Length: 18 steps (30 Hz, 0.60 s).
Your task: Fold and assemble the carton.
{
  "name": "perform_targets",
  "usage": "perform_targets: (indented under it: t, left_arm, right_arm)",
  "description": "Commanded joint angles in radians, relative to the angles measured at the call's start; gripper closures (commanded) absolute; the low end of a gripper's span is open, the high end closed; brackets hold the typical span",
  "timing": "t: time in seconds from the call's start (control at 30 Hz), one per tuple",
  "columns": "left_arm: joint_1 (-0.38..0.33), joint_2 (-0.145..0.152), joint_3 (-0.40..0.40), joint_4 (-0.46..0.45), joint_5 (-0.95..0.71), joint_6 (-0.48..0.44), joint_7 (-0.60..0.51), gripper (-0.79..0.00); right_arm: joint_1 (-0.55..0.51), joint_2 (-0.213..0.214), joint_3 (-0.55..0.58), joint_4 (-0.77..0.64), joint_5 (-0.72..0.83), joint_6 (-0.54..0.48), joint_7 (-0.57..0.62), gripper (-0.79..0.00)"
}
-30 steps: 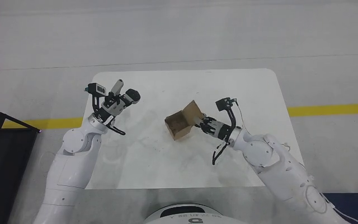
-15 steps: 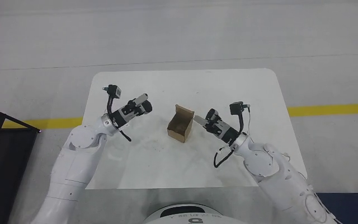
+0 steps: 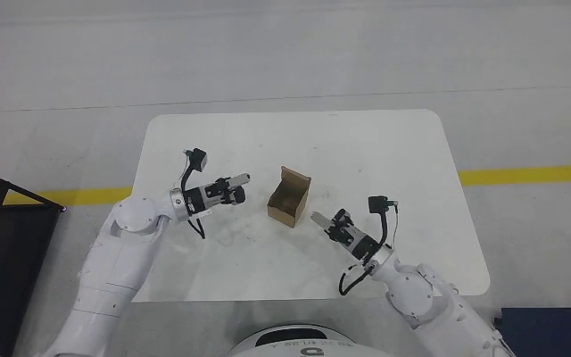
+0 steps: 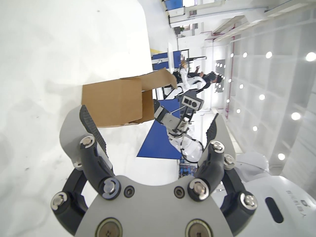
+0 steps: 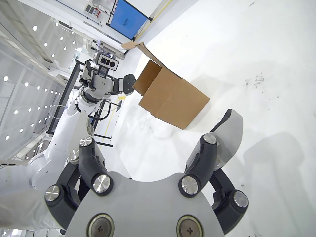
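The white table (image 3: 375,152) carried the whole job, and the brown carton (image 3: 288,198) stood near its middle, resting on its base with the mouth facing up and one flap raised along the edge farthest from the robot. The carton sat between the two arms: the left gripper (image 3: 241,188) was on one side, pointing across at it with its fingers spread wide and holding nothing, while the right gripper (image 3: 323,218) was on the opposite side, angled in toward the carton's near corner, its fingers also parted and empty. From above, the right gripper looked slightly the nearer of the two, just beside the carton wall, so it probably had the shorter reach to the loose flap. The carton's visible faces were plain cardboard, and the lettering on a panel far off in the room was left unread
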Motion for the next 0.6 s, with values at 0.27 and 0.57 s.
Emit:
perform_targets:
  t: [0.27, 0.57]
  left_arm:
    - [-0.053, 0.003, 0.083, 0.007, 0.216, 0.008, -0.020, -0.785]
    - [-0.116, -0.006, 0.157, 0.063, 0.326, -0.006, 0.016, -0.674]
  right_arm:
    - [0.065, -0.024, -0.052, 0.021, 0.090, 0.081, 0.035, -0.785]
    - [0.124, -0.052, -0.119, 0.089, 0.154, 0.049, 0.024, -0.779]
